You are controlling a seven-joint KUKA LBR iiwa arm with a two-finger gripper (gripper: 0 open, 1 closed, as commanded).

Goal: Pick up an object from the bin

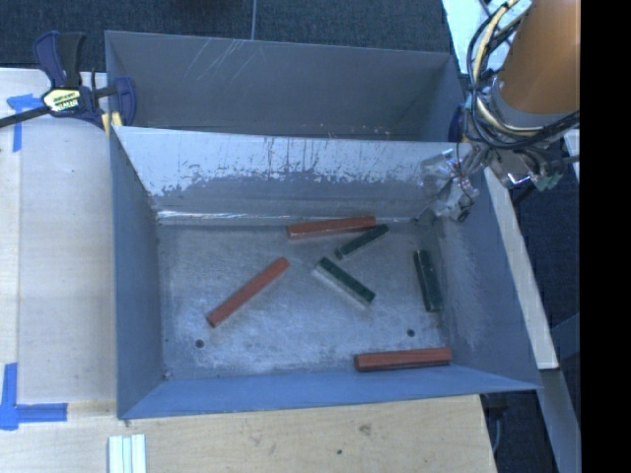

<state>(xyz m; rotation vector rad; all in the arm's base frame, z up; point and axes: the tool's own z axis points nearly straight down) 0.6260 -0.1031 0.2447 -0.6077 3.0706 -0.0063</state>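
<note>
One dk green stick (426, 280) near gripper (449, 197), not touching, bin (296, 92) far-right corner

no readable text, no legible labels, numbers or signs except the yellow label on the blue clamp

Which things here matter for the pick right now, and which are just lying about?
Job: gripper at the back right corner; bin; dark green stick on the right and short green stick, the two nearest it.
Lying about: back brown stick; left brown stick; front brown stick; middle green stick.
</note>
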